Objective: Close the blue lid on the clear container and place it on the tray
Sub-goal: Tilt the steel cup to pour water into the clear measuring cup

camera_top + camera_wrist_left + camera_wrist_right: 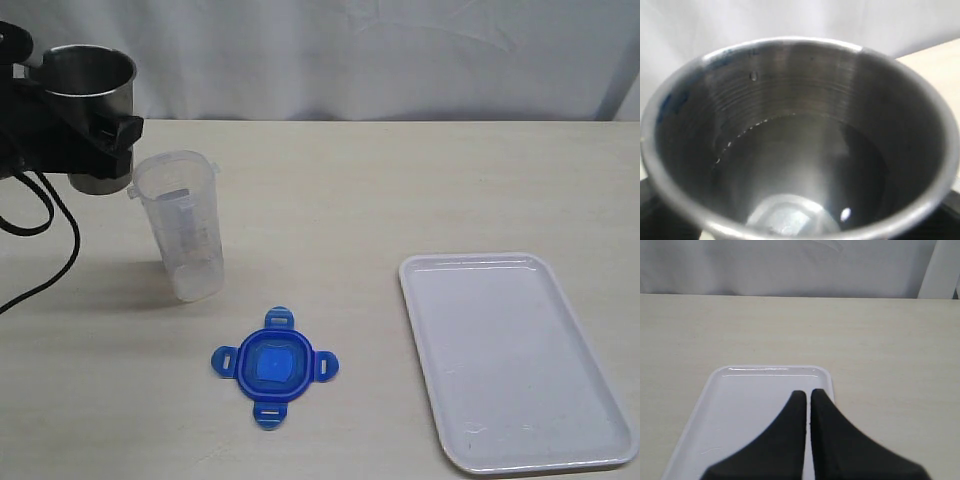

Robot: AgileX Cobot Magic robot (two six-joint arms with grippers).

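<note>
Blue lid [275,366] lies flat on the tabletop [400,190], well apart from the tray [515,360] under the right jaws, which are closed and empty. Farther back, the uncovered clear container [185,225] stands just beside the left jaws, apparently clasping a steel cup [90,90].

Grey steel cup [790,100] fills nearly the whole view, seen down into its open mouth. Inner wall ringed with fine lines; bright glints at the base. Sliver of pale tabletop [940,60] past the rim, white backdrop [740,20] behind.

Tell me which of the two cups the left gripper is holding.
The grey steel cup, opaque and shorter, clasped by the left gripper. The taller clear container stands free on the table.
</note>
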